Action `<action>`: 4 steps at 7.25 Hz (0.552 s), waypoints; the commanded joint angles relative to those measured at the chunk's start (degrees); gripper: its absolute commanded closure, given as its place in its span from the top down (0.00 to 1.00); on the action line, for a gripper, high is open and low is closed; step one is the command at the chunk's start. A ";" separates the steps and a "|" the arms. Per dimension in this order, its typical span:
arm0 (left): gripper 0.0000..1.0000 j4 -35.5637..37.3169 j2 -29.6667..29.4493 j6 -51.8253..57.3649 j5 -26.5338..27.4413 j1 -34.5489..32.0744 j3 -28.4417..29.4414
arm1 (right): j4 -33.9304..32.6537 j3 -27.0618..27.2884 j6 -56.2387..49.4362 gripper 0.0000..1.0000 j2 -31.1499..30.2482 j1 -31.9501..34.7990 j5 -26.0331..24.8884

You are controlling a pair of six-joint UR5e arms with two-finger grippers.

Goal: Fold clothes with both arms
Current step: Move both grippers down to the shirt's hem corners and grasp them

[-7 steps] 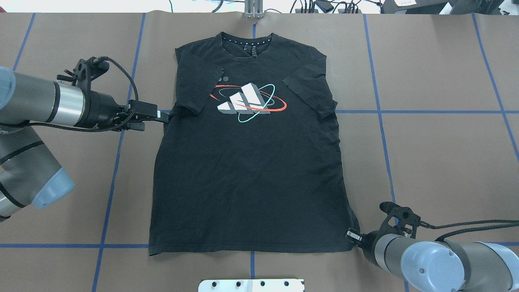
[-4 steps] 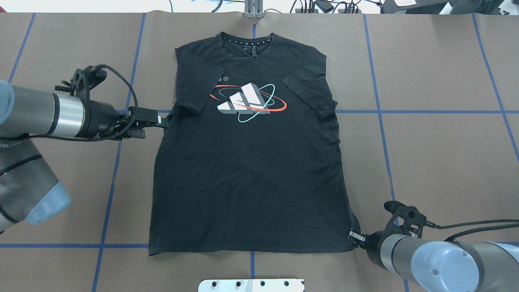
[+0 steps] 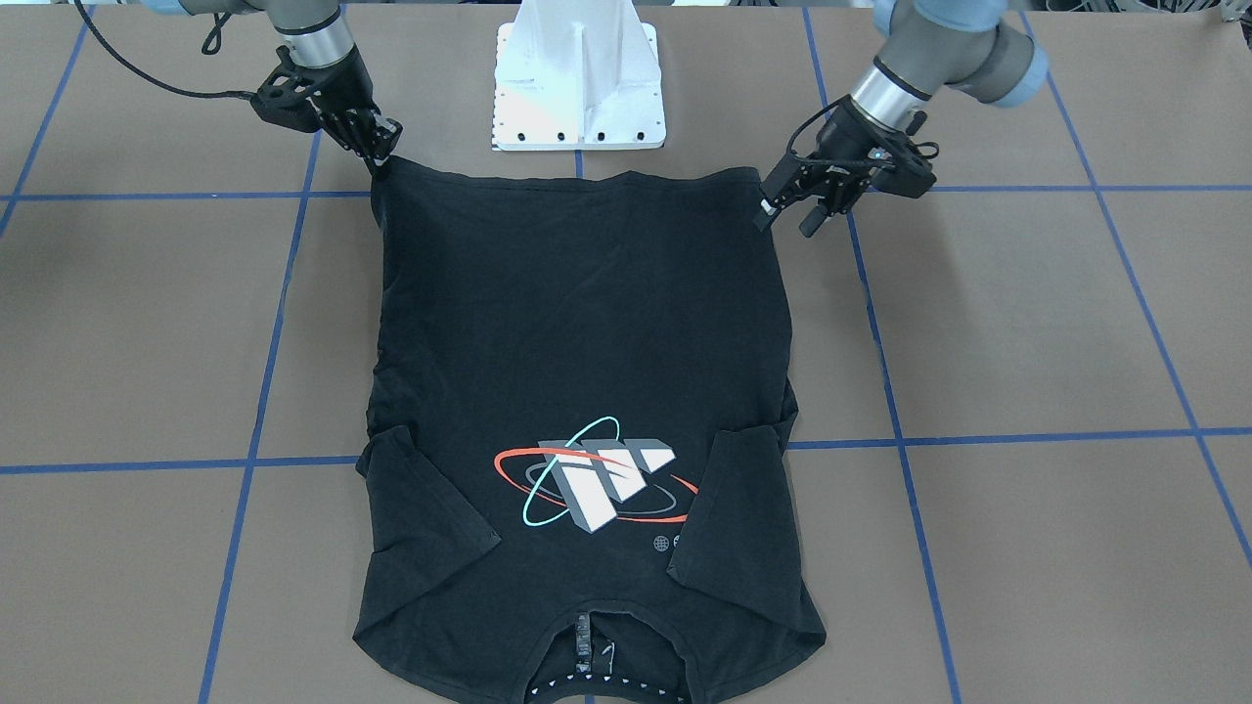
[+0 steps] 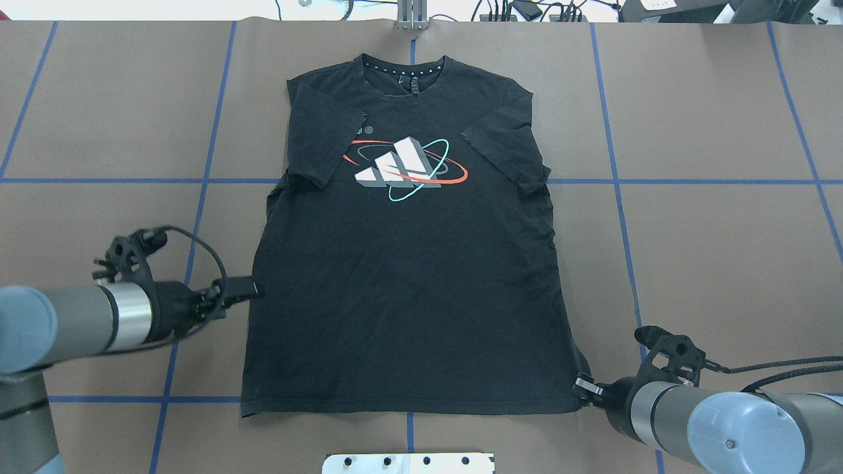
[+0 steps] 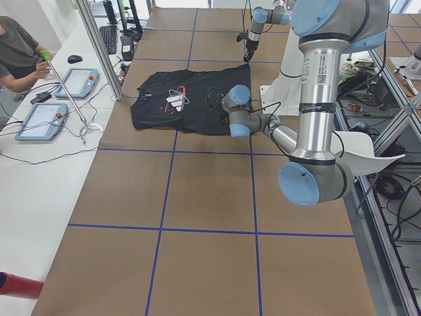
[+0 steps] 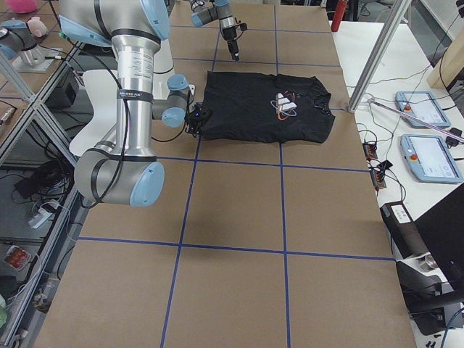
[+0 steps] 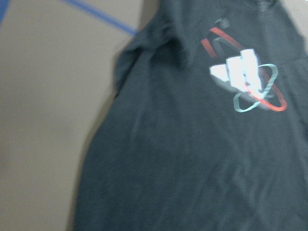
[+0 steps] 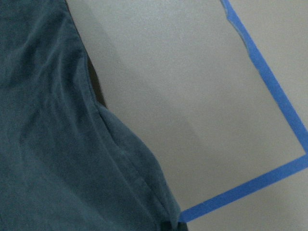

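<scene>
- Front-facing: flat on the brown bench [image 3: 1027, 323], the black T-shirt [image 3: 577, 323], logo [image 3: 597, 474] up, sleeves folded inward, hem toward the white pedestal [image 3: 577, 78]. At one hem corner, the right gripper [image 3: 380, 154], fingers together and apparently pinching the cloth, ready for a lift. Just off the other hem corner, the left gripper [image 3: 787, 217], fingers apart and empty, probably lining up a matching grasp.
- Overhead: left gripper beside the shirt's side edge, seemingly above it rather than touching.
- Side views: too small for judging fingers.
- Left wrist: blurred cloth and logo.
- Right wrist: hem edge against bench and blue tape [image 8: 269, 77].
</scene>
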 commanded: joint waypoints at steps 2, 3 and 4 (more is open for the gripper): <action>0.82 8.53 0.51 -9.18 5.75 12.16 -1.33 | 0.00 0.28 -0.07 0.00 0.02 -0.01 0.04; 0.79 9.34 0.51 -10.77 5.76 14.28 -2.29 | 0.00 0.37 -0.07 0.00 0.11 -0.01 -0.05; 0.78 12.22 0.59 -10.87 5.76 14.56 -3.69 | 0.00 0.37 -0.07 0.00 0.11 -0.01 -0.05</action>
